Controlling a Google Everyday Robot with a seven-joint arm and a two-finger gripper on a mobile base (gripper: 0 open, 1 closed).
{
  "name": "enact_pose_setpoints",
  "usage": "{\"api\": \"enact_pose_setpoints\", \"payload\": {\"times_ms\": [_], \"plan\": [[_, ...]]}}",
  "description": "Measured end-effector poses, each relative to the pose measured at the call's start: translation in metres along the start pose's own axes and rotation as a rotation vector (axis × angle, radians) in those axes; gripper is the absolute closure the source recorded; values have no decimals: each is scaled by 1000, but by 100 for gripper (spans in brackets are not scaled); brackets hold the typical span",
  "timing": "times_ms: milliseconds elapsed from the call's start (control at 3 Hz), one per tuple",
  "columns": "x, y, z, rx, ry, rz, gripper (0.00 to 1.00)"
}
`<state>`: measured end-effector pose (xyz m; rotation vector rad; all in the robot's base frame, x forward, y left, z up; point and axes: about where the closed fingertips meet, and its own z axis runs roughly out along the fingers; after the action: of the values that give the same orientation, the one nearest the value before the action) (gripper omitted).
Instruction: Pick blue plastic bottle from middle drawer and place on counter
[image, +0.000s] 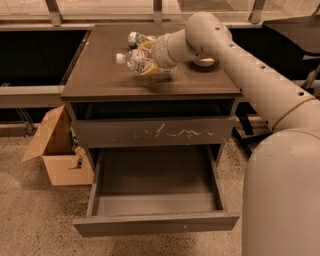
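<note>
Over the middle of the table, in the one camera view, the end effector sits at the tip of a long, smooth, cream arm that reaches in from the right. It is closed around the blue plastic bottle. The bottle sticks out to the left of the end effector. It lies on its side, long way running left to right, with its white cap pointing left. It is small, clear and round, with a pale label. A dark shadow lies on the glossy, flat, dark top below it, so it looks held just above the table, not resting on it. The way to go is likely straight down. A shiny can lies just behind the bottle. Down low, the middle drawer is pulled out, wide and shallow, with a plain grey front.
</note>
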<state>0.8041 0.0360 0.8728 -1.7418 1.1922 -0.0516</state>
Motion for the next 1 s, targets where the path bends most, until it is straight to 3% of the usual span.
{"api": "enact_pose_setpoints", "payload": {"times_ms": [1000], "plan": [[7, -7, 8, -11, -14, 37, 1]]}}
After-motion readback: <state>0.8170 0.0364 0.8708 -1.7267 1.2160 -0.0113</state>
